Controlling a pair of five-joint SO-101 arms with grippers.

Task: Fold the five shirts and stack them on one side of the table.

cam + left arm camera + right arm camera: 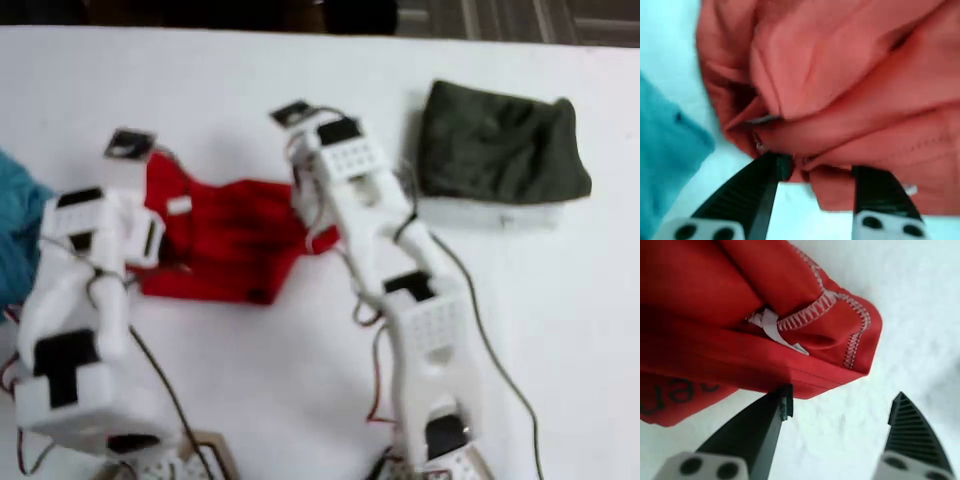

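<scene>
Centrally, crumpled red shirt [225,240], left end effector [823,169] apart at its edge, right end effector [842,402] likewise apart.

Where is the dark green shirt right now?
In the high view the folded dark green shirt lies at the table's right side, just right of the right arm, apart from the red shirt.

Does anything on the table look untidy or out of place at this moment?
Yes. The red shirt lies bunched and lopsided, its folds overlapping unevenly; the open left gripper and open right gripper sit at its edges. The dark green shirt looks neatly folded on a white cloth.
</scene>
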